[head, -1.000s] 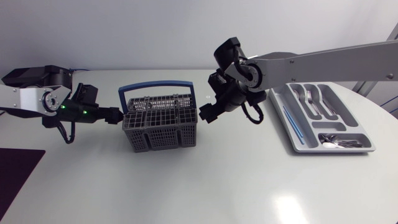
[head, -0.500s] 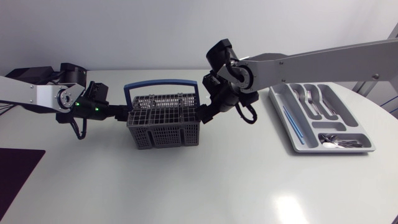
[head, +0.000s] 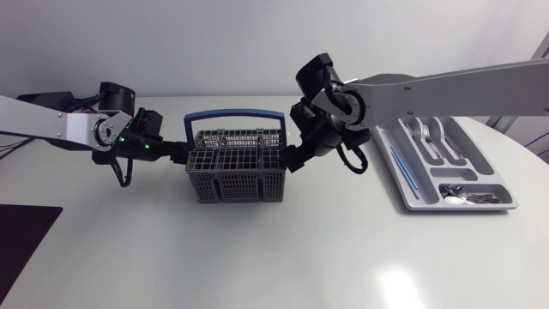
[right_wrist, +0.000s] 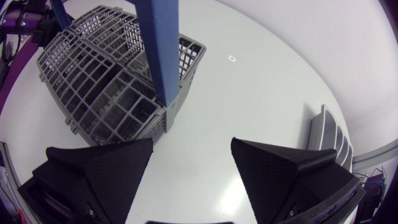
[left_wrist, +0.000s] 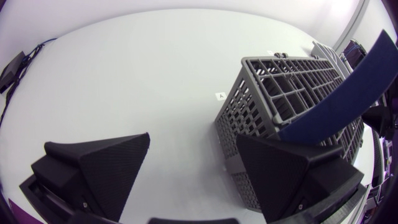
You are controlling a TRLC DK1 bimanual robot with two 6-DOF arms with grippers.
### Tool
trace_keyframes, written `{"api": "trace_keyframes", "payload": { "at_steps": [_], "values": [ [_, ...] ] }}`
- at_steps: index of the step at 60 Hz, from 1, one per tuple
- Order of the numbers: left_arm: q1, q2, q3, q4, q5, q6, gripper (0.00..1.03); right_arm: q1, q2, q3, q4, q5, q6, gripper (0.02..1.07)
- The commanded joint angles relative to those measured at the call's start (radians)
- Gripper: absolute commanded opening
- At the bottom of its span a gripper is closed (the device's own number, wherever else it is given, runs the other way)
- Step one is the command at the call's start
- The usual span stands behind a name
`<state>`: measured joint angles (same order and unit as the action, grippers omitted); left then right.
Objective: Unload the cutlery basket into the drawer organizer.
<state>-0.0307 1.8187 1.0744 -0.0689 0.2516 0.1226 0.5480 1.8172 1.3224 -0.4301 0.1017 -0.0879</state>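
over the last second the cutlery basket [head: 238, 167] has slid along the table [head: 300, 257] toward the right edge. it now stands upright near the middle of the far half, a little closer to the drawer organizer [head: 508, 202] but well apart from it. my left arm [head: 60, 129] has stretched out behind it. the left gripper [head: 182, 151] is spread wide at the basket's left wall, pushing rather than pinching. my right arm [head: 446, 86] has stayed almost still, and the right gripper [head: 292, 160] is also spread and holds nothing. it sits close at the basket's right wall, though i cannot tell if it touches. i read this as repositioning, not unloading. the cells the wrist views show look empty, so i judge little is left to move. the organizer lies by the right edge and already holds forks [head: 429, 137], spoons [head: 467, 196] and a thin blue stick [head: 403, 168]. the upright blue handle [head: 236, 113] spans the basket's middle and would block a straight reach into the cells under it. my own right gripper also sits between the basket and the organizer. a dark mat [head: 21, 240] lies at the near left corner, out of the way. a tiny label [left_wrist: 219, 96] lies on the table just beside the basket.
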Motion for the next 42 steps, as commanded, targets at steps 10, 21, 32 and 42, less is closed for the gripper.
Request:
{"api": "trace_keyframes", "payload": {
  "at_steps": [10,21,32,42],
  "values": [
    [-0.046,0.036,0.005,0.001,0.009,-0.032,0.98,0.023,-0.015,-0.026,0.025,-0.033,0.025,0.93],
    [-0.011,0.021,0.002,0.001,0.008,-0.028,0.98,0.009,-0.033,-0.037,0.019,-0.014,0.025,0.99],
    [0.037,-0.016,-0.014,-0.003,0.009,-0.024,0.98,-0.036,-0.079,-0.068,0.016,-0.002,0.024,1.02],
    [0.08,-0.104,-0.056,-0.02,0.011,-0.012,0.98,-0.08,-0.141,-0.107,0.014,0.009,0.02,1.02]
  ]
}}
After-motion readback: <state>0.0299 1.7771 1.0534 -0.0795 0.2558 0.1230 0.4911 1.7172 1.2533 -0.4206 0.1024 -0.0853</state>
